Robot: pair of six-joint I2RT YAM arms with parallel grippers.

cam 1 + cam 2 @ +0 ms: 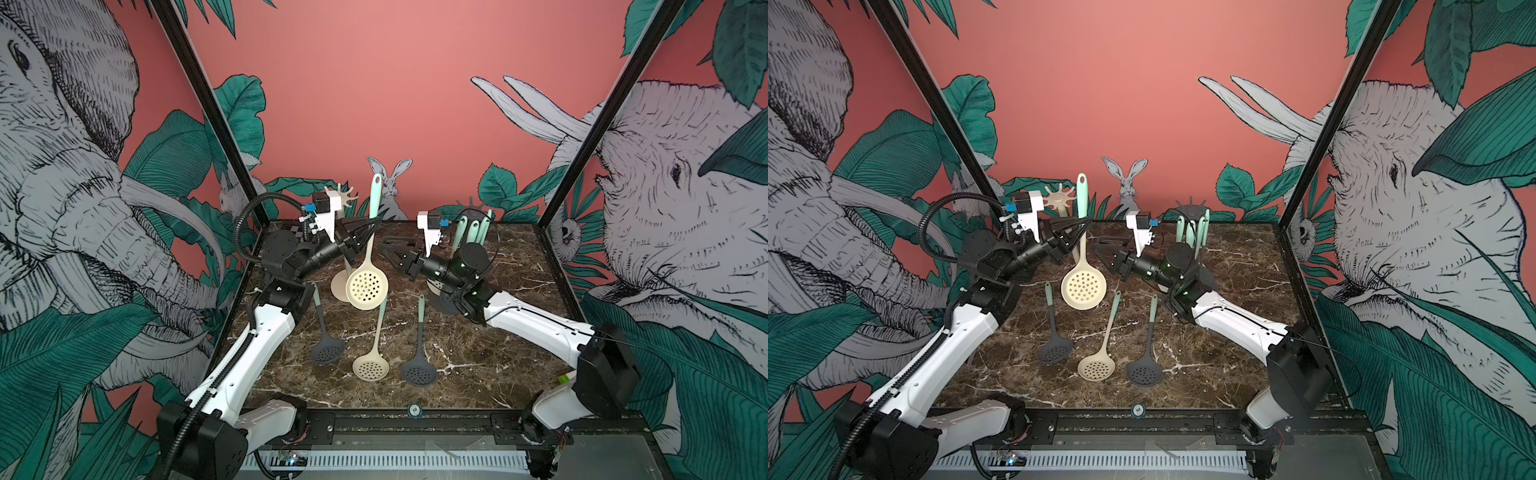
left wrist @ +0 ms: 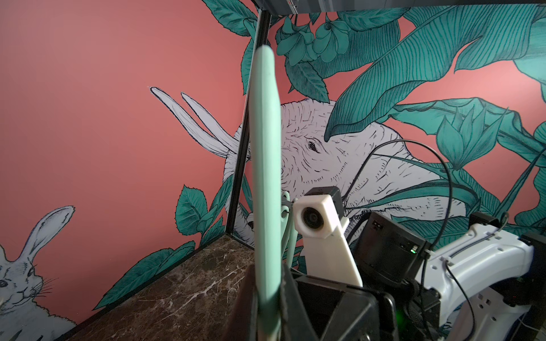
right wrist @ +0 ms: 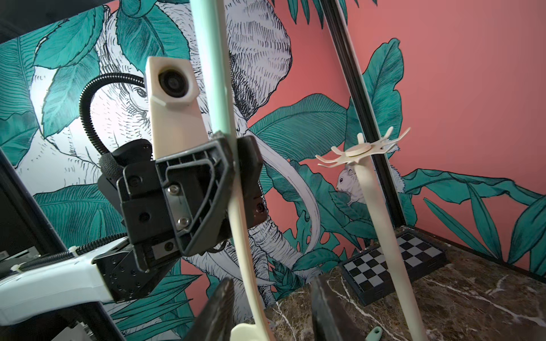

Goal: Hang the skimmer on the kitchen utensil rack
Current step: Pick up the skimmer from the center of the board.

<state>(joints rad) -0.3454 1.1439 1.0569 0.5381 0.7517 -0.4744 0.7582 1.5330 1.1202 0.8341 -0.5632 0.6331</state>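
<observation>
Both top views look from high above the front edge, down toward the back wall, taking in the whole marble surface (image 1: 478, 353) (image 1: 1204, 353) and 2 arms. The left wrist view sits close behind the cream skimmer (image 2: 266, 177), facing the right wrist camera (image 2: 313, 218) and the back right corner. The right wrist view looks up from low at the left hand (image 3: 235, 186), the left wrist camera (image 3: 174, 82) and the cream rack (image 3: 359, 152). The 2 wrist views face each other, sharing the skimmer's handle.
</observation>
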